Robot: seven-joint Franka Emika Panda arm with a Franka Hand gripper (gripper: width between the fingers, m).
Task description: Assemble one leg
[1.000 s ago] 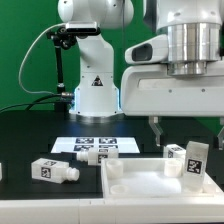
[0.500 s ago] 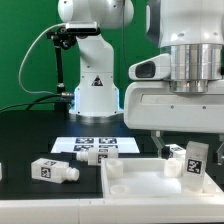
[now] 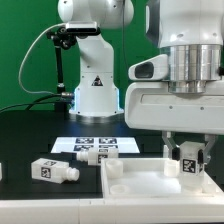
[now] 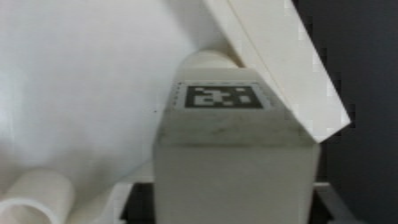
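Note:
A white leg [image 3: 189, 162] with a black-and-white tag stands upright at the near corner of the large white panel [image 3: 135, 182], on the exterior view's right. My gripper [image 3: 188, 156] has come down over it, one finger on each side, and is closed on it. In the wrist view the leg [image 4: 231, 140] fills the middle. It stands between the dark fingers, with my gripper [image 4: 228, 208] round its near end and the panel [image 4: 89, 80] beside it. The pads touch the leg.
Two more legs lie on the black table left of the panel, one [image 3: 55, 170] near the front and one [image 3: 88, 154] by the marker board [image 3: 100, 144]. The robot base [image 3: 95, 95] stands behind them. A round socket rim [image 4: 36, 200] shows on the panel.
My gripper has come down. Its fingers now straddle the upright leg, which has stayed in place.

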